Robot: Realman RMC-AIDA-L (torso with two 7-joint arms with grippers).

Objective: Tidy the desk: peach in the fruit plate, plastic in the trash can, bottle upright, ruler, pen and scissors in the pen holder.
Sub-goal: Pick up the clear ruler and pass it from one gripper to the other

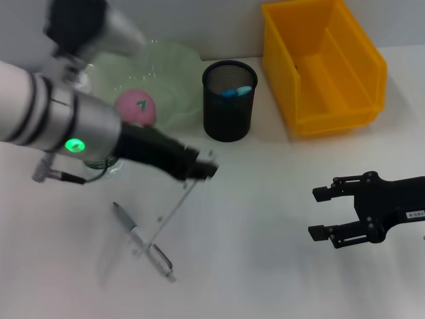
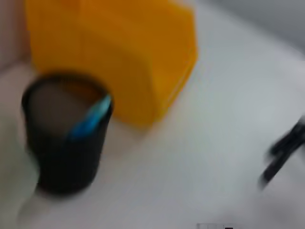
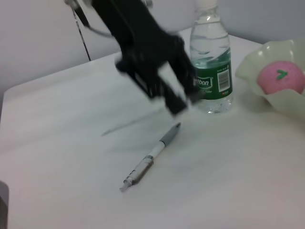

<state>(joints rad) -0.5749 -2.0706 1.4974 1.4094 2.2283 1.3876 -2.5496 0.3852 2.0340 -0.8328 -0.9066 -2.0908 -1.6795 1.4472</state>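
My left gripper (image 1: 202, 169) is clamped on one clear ruler (image 1: 174, 207), lifted above the desk. One pen (image 1: 142, 241) lies below; one peach (image 1: 137, 106) sits in the fruit plate (image 1: 178, 73). My right gripper (image 1: 324, 212) hangs spread apart.

Left tool (image 1: 199, 167) clamped; right tool (image 1: 320, 212) agape

The head camera looks down on the whole desk (image 1: 265, 199), while the right wrist camera faces low across it, sharing the pen (image 1: 143, 240).
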